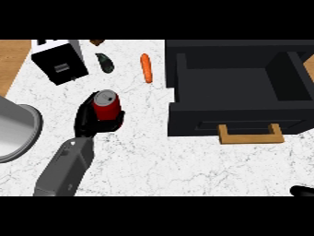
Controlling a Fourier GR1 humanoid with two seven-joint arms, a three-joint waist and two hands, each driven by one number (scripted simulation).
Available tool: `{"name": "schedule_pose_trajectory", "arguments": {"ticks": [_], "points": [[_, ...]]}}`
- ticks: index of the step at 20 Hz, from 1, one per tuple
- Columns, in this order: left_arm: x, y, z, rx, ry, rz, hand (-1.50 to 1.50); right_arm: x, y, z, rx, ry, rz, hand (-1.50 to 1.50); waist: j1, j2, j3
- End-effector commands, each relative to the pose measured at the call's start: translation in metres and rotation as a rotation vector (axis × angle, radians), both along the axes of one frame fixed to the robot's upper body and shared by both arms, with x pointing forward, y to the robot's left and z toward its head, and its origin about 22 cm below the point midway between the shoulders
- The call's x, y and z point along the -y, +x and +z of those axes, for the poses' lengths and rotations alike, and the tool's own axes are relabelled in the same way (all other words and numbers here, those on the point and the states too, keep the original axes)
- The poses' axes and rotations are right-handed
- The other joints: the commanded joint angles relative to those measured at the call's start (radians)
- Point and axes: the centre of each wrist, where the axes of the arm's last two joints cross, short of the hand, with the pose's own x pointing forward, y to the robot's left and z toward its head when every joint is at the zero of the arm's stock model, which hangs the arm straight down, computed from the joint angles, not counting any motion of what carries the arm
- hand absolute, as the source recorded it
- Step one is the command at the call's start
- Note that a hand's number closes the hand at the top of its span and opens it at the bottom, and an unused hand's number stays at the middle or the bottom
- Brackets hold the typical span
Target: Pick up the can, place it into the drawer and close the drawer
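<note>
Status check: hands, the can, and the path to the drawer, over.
Left hand curled round the red metal can, upright over the white marble counter. Right hand barely in view, lower right edge. Black drawer open; nothing between can and drawer.

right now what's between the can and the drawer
Head view: only bare counter lies between the can, held in the left hand, and the open drawer.

Single head view, looking steeply down on the counter (pixel 186 166) from above its near edge. Mid range: drawer (pixel 244 87) at 2 o'clock, toaster (pixel 59 61) at 11, pot (pixel 6 126) cropped at 9. Left forearm (pixel 64 170) entering from 7, right hand (pixel 309 191) barely in at 5. No second view to overlap.
</note>
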Motion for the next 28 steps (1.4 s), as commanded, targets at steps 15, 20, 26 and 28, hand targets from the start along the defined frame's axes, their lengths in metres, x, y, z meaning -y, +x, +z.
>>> {"name": "schedule_pose_trajectory", "arguments": {"ticks": [15, 20, 26, 28], "points": [[0.111, 0.054, 0.166, 0.097, 0.059, -0.261, 1.50, 0.009, 0.009, 0.011, -0.001, -0.014, -0.058, -1.50, 0.018, -0.005, 0.001], [0.139, 0.068, 0.231, 0.111, 0.068, -0.244, 1.50, 0.014, 0.009, 0.007, 0.004, -0.029, -0.029, -1.50, 0.011, -0.004, 0.001], [0.175, 0.068, 0.269, 0.127, 0.116, -0.265, 1.50, 0.013, -0.001, 0.021, 0.013, -0.016, -0.040, -1.50, -0.005, -0.002, 0.001], [0.178, 0.071, 0.287, 0.110, 0.147, -0.286, 1.50, -0.003, -0.006, 0.010, 0.011, -0.011, -0.034, -1.50, 0.003, -0.003, 0.001]]}}
